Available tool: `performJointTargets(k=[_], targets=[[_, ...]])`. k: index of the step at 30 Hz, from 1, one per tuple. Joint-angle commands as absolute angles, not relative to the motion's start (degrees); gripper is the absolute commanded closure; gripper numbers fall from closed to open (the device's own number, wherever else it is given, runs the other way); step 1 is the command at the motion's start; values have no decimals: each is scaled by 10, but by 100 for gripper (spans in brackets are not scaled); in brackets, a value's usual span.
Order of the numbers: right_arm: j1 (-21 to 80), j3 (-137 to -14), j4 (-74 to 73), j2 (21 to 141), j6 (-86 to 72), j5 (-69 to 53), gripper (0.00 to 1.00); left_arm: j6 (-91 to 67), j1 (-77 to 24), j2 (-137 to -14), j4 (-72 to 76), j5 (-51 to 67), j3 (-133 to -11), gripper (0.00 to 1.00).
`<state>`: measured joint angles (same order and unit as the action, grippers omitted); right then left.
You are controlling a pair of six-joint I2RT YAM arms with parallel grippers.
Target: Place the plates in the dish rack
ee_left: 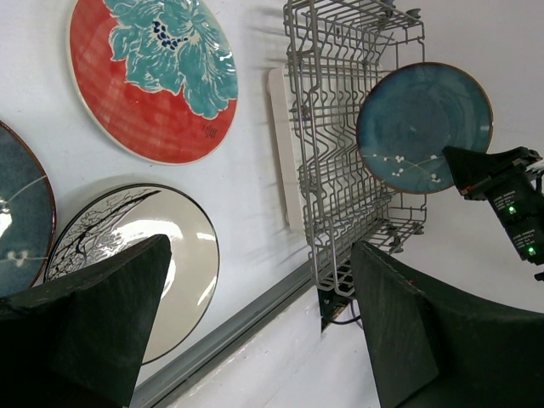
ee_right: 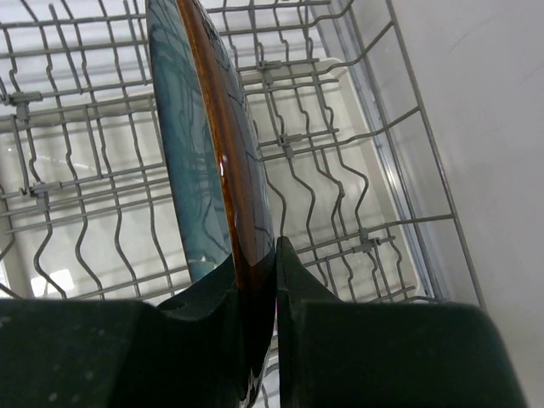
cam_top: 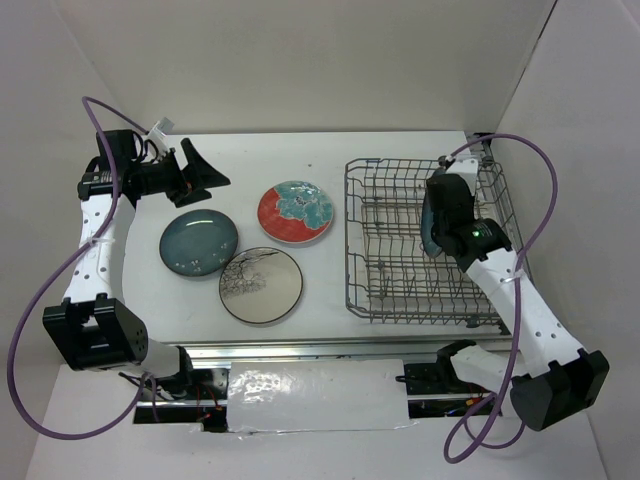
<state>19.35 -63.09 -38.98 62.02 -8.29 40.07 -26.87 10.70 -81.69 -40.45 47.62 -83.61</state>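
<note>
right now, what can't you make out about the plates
- Held teal plate, right wrist view: lower rim hidden by the right gripper, so seating in the dish rack is unclear.
- Grey-white plate, left wrist view: partly behind a left finger.
- Second teal plate, same view: cut by the left edge.

In my right claw (ee_right: 255,259) I see a glossy glazed teal plate (ee_right: 191,170), its rim shining brown. The claw's fingers (ee_right: 374,348) look like matt, dark plastic. Beneath it the dish rack (ee_right: 357,161) is smooth grey metal wire. Ahead of my left claw (ee_left: 259,255), the red plate (ee_left: 144,85) gleams on a smooth matt white tabletop (ee_left: 246,170).
</note>
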Motion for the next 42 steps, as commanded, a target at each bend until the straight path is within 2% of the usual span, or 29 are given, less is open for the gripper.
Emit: performJointTargets(k=[1, 21, 36, 38, 39, 41, 42], targets=[[175, -655, -295, 580, -91, 453, 100, -251, 108, -823, -399, 486, -845, 1], [143, -607, -232, 570, 13, 452, 100, -246, 108, -830, -400, 490, -845, 1], [134, -563, -220, 602, -30, 381, 100, -237, 108, -838, -405, 484, -845, 1], [131, -565, -227, 605, -34, 379, 84, -236, 108, -838, -405, 484, -844, 1], [131, -566, -227, 605, -38, 382, 80, -236, 108, -839, -405, 484, -845, 1], [129, -569, -234, 607, -43, 386, 63, -236, 108, -841, -405, 484, -846, 1], [129, -570, -236, 608, -47, 389, 49, -236, 108, -841, -406, 486, -845, 1]])
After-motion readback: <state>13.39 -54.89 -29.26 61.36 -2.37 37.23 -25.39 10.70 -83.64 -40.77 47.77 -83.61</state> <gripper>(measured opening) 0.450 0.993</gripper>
